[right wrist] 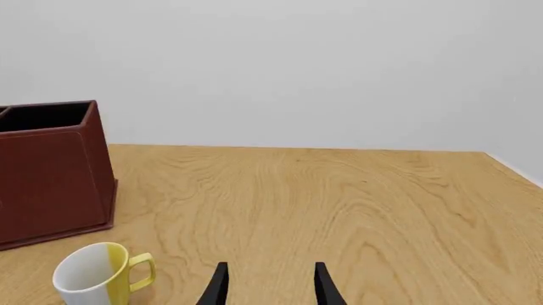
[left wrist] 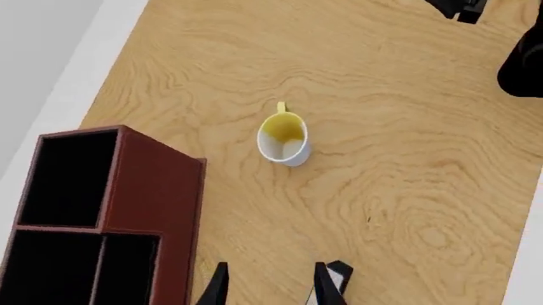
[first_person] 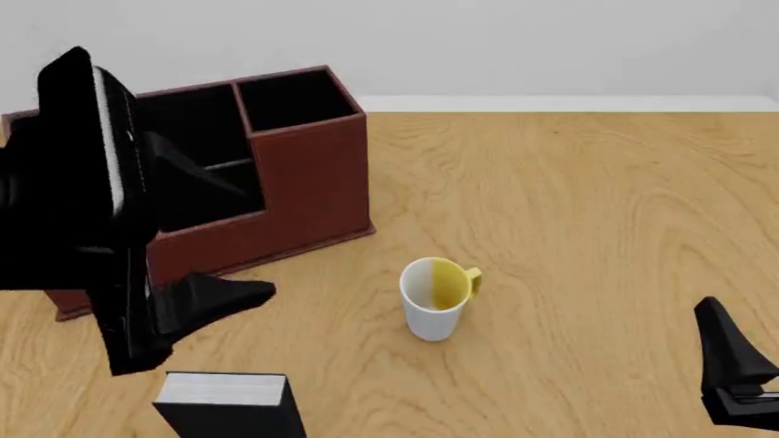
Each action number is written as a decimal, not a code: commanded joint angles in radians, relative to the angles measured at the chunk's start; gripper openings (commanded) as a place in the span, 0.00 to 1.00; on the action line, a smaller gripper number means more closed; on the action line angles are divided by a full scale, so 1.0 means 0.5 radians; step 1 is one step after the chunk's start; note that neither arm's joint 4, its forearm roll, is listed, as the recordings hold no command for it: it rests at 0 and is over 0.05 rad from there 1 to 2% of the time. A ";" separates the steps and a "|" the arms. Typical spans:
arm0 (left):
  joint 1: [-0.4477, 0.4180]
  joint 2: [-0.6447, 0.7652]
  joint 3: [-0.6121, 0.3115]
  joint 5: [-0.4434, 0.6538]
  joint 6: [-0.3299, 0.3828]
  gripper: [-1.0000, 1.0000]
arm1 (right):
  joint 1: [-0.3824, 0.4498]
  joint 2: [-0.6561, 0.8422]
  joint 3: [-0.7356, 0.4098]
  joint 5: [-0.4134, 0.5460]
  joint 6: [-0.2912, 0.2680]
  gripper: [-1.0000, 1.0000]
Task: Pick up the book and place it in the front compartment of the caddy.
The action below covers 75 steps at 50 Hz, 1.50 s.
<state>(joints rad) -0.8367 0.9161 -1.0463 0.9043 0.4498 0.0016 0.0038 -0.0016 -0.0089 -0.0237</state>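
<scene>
Front view: the book [first_person: 228,402] stands at lower left, just below your left gripper [first_person: 207,301]; its jaws, like the right gripper's [right wrist: 268,286], are parted and empty.

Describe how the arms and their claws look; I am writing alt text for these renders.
Both arms are matte black. The left arm is bulky and angular, with a white stripe along one edge. Each claw, left claw and right claw, ends in two thin, tapered black fingers. No cables or lettering show.
</scene>
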 commanded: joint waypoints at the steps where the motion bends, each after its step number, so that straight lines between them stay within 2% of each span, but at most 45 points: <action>1: -0.145 0.050 -0.071 0.301 0.090 1.00 | 0.000 -0.001 0.000 0.001 -0.002 1.00; 5: -0.213 0.036 -0.056 0.359 0.103 1.00 | 0.000 0.001 0.001 -0.001 0.000 1.00; 11: -0.400 0.075 -0.066 0.459 -0.057 1.00 | 0.000 -0.001 0.000 0.001 -0.002 1.00; 20: -0.408 0.080 0.000 0.469 -0.065 1.00 | 0.000 -0.001 0.000 0.001 -0.001 1.00; 34: -0.230 0.047 0.284 0.383 0.064 1.00 | 0.000 -0.003 -0.001 0.003 -0.001 1.00; 43: -0.183 0.048 0.359 0.344 0.085 1.00 | 0.000 -0.002 0.000 0.002 -0.002 1.00; 48: -0.078 0.040 0.422 0.307 0.175 1.00 | 0.000 0.000 0.000 0.000 0.001 1.00; 52: -0.059 0.054 0.446 0.278 0.157 1.00 | 0.000 0.000 0.001 -0.001 -0.001 1.00; 57: -0.011 0.060 0.498 0.232 0.207 1.00 | 0.000 0.001 0.001 -0.001 0.001 1.00; 73: -0.049 0.098 0.598 0.138 0.107 1.00 | 0.000 0.002 0.001 -0.003 -0.001 1.00; 75: -0.027 0.089 0.626 0.121 0.137 1.00 | 0.000 0.003 0.001 -0.004 0.000 1.00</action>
<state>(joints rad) -0.8609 0.9570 -0.7756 0.9949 0.5211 0.0016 0.0047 -0.0013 -0.0099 -0.0239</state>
